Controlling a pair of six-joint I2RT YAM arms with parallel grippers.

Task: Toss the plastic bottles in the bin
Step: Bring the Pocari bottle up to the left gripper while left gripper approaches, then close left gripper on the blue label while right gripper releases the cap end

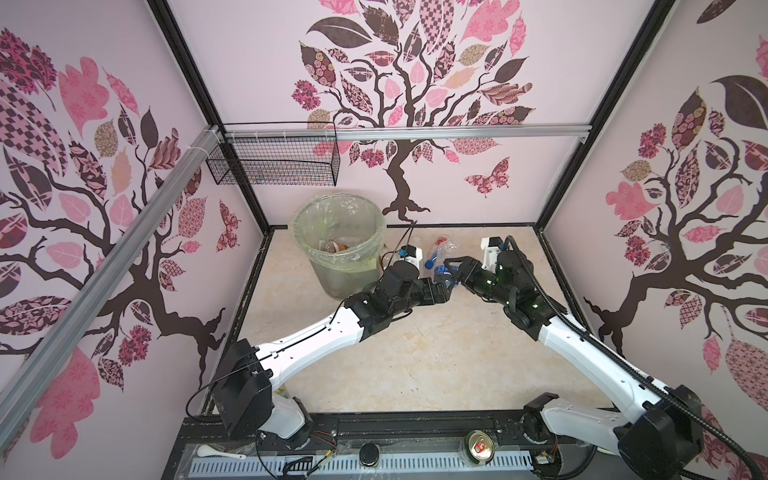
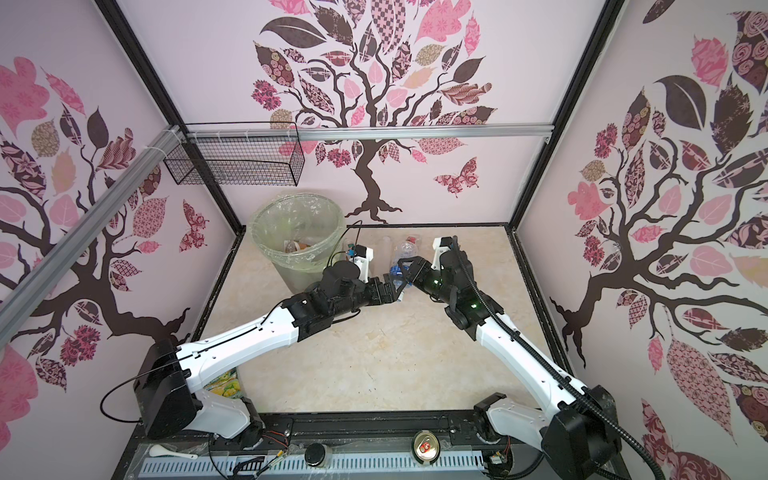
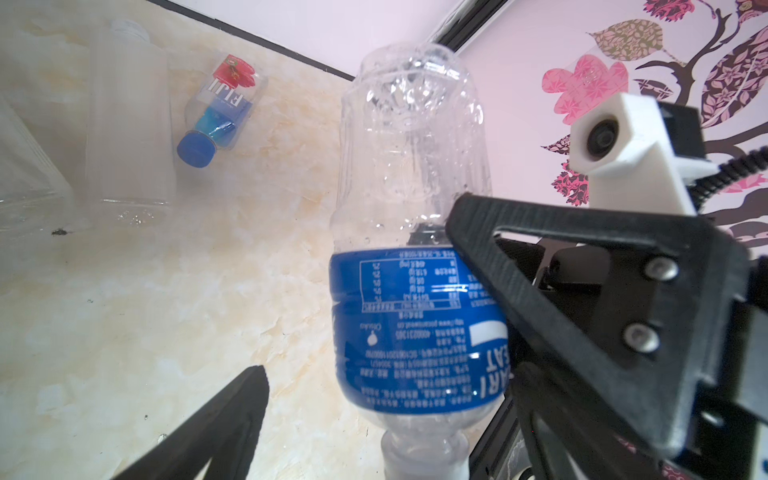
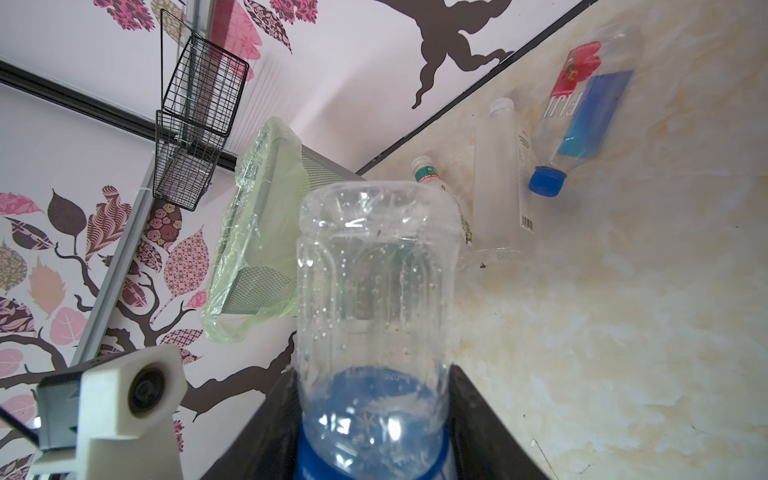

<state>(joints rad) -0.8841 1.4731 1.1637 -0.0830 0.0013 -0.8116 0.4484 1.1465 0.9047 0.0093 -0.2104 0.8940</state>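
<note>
Bin (image 1: 328, 270) stands apart beyond your left fingers (image 3: 245, 399), which gape wide around the neck end of the blue-labelled bottle (image 3: 411, 316); your right fingers (image 4: 478, 415) are clamped on its label, holding it above the bench (image 1: 415, 353)

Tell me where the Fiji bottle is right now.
In both top views the Fiji bottle lies on the table near the back wall, right of the bin and just beyond the right gripper; a frosted bottle lies beside it.
</note>
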